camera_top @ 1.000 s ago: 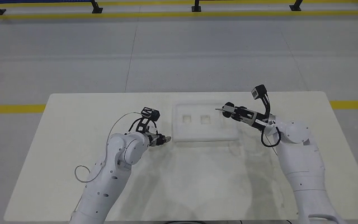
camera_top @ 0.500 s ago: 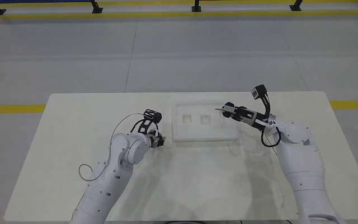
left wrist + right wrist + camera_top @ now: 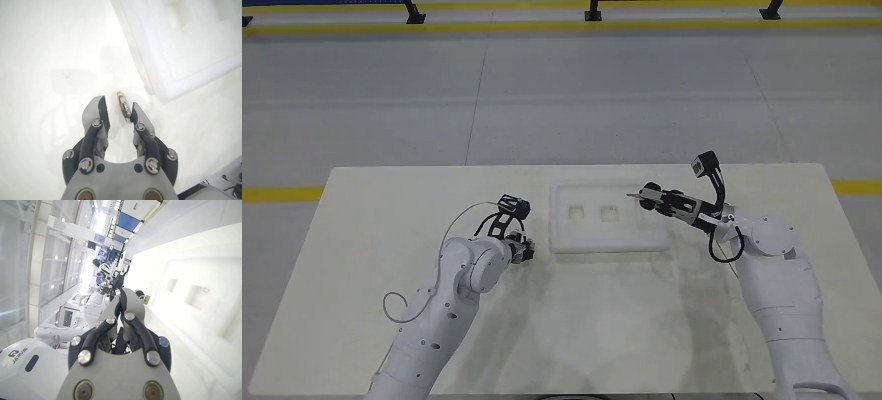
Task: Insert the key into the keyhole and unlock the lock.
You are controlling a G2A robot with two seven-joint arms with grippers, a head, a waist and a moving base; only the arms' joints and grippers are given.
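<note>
Foam tray [image 3: 602,243] sits mid-surface toward the far edge and is the main obstacle. Left gripper [image 3: 118,102] is just off the tray's near-left corner, fingers [image 3: 94,111] apart. Lock [image 3: 124,109] stands on edge in the gap against one finger, with slack on the other side. Right gripper [image 3: 644,194] hangs over the tray's right end. Passing room: the broad surface [image 3: 372,260] strip along the near edge, plus the left and right edge strips.

The lock [image 3: 123,107] is brass-gold with a shiny silver shackle. Around it, the left gripper [image 3: 118,105] has black ribbed pads [image 3: 104,111], bare grey metal plates and black links. Just beyond its tips, the foam tray [image 3: 170,47] and table [image 3: 47,47] are plain white.
</note>
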